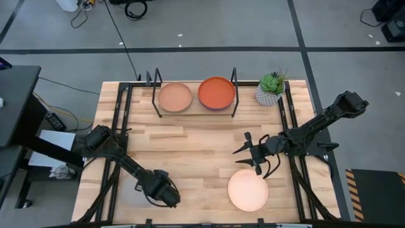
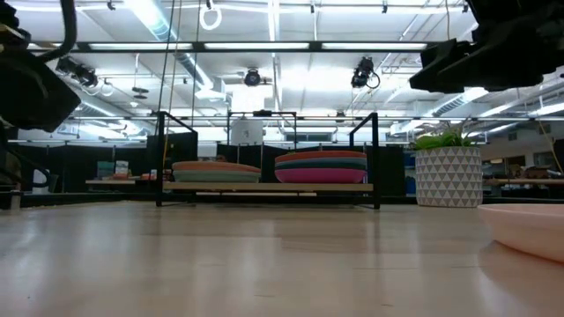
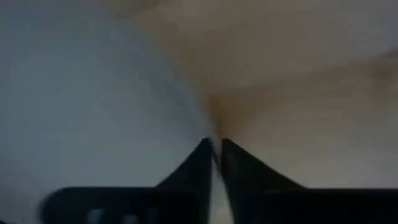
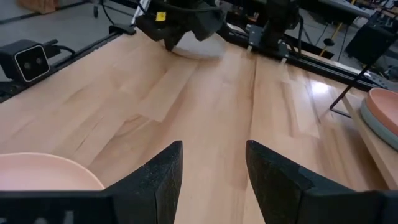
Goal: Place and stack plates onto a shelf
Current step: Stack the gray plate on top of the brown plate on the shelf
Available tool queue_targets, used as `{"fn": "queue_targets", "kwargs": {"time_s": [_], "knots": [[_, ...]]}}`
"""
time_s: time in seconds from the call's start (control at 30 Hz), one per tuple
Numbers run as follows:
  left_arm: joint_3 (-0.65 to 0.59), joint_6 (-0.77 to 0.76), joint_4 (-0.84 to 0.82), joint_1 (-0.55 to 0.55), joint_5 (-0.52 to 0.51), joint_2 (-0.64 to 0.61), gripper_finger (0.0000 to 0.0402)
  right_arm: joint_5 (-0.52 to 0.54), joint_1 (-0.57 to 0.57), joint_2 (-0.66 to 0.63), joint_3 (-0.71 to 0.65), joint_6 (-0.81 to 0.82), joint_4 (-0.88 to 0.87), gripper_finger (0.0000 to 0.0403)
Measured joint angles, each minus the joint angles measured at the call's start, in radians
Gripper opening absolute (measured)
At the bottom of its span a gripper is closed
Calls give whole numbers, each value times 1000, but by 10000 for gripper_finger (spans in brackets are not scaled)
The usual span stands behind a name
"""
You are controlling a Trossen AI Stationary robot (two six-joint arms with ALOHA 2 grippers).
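Observation:
The grey plate (image 1: 134, 197) lies near the table's near-left corner, with my left gripper (image 1: 166, 193) shut at its right rim. A cream plate (image 1: 248, 190) rests flat on the table near the right. My right gripper (image 1: 254, 154) hovers open just beyond its far edge, touching nothing. In the right wrist view the cream plate (image 4: 43, 171) sits beside the open fingers. The shelf (image 1: 193, 109) at the far edge carries two stacks, one topped by a brown plate (image 1: 174, 97) and one by an orange plate (image 1: 216, 92). My left gripper comes at the grey plate from above, pointing down, with its rim (image 3: 208, 121) running between the two nearly closed fingers (image 3: 196, 165), one on the plate's side and one on the wood's side. The frames do not show whether the plate is lifted.
A small potted plant (image 1: 271, 88) stands to the right of the shelf, beside its black wire upright (image 1: 235, 82). Bare wood lies across the table's middle (image 1: 196, 149) between the arms. In the low view the shelf's stacks (image 2: 322, 165) sit several plates high.

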Motion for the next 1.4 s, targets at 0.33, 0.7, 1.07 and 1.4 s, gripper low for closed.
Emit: {"fn": "queue_targets", "kwargs": {"time_s": [0.33,0.7,1.07,1.4], "knots": [[251,507,-62,86,-248,-2,15,42,0,0,0,3,-20,183],[476,1571,-187,285,-707,-2,15,104,0,0,0,-40,-14,183],[476,2186,-301,618,-702,-2,18,334,0,0,0,34,-8,183],[475,2305,-373,937,-491,-2,17,362,0,0,0,131,-13,183]]}}
